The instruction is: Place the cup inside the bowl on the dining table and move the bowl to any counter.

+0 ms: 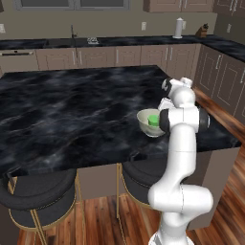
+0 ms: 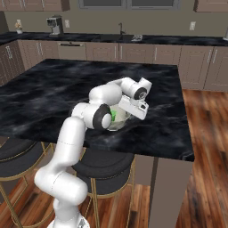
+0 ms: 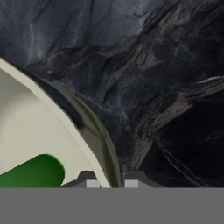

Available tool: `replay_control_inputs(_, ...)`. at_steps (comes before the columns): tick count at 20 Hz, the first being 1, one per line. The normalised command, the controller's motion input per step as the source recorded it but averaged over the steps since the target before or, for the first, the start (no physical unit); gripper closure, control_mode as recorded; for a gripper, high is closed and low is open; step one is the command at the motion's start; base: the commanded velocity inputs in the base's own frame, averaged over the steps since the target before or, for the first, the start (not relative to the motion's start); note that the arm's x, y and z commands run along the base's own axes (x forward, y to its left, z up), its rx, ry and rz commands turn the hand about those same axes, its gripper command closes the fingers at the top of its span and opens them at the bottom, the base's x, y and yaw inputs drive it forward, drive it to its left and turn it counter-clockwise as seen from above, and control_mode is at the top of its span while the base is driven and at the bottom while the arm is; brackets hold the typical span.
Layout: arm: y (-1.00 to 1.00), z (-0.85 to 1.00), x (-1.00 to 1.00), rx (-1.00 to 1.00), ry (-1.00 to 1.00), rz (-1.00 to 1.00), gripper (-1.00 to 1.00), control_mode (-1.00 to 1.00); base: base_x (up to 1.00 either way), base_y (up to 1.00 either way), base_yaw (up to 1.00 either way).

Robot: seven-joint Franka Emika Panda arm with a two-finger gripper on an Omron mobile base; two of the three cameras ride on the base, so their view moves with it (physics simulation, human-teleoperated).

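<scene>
Cream bowl (image 1: 146, 120) sat on the dining table (image 1: 72, 110), toward its right end and near the front edge, with the green cup (image 1: 153, 120) already lying inside it. You had the first half of the task done by the look of it; the carry to a counter (image 1: 119, 42) was not yet made.

Gripper (image 3: 110, 180) was low at the bowl's rim. In the hand view its two dark tips stood either side of the rim wall, one inside the bowl and one outside over the marble. You could not tell from these pictures whether the tips were pressing the wall or only straddling it with slack.

Handling, as a judgement:
- Bowl looked stiff and glazed, likely slick and breakable. A rim pinch is the sensible hold, set deep enough that the wall does not slide out.
- Held by one side, the bowl will want to tilt. Lift slowly and keep it level.
- Cup looked like light plastic and was loose inside. It could roll or tip out if the bowl leans.
- Polished marble top offers little friction, so a nudge could skate the bowl toward the edge.

No brand, label or writing could be read on the bowl, the cup or anything else.
</scene>
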Motion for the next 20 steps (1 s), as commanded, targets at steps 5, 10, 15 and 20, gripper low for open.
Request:
replay_control_inputs(5,0.0,0.08,-0.22,0.0,-0.02,0.0,1.0,-1.0,0.0,0.0,0.0)
replay_control_inputs(10,0.0,0.26,-0.25,0.0,-0.05,0.0,1.0,-1.0,0.0,0.0,0.0)
replay_control_inputs(15,0.0,0.28,-0.26,0.0,-0.03,0.0,1.0,-1.0,0.0,0.0,0.0)
replay_control_inputs(20,0.0,0.23,-0.43,0.0,0.0,0.0,1.0,-1.0,0.0,0.0,0.0)
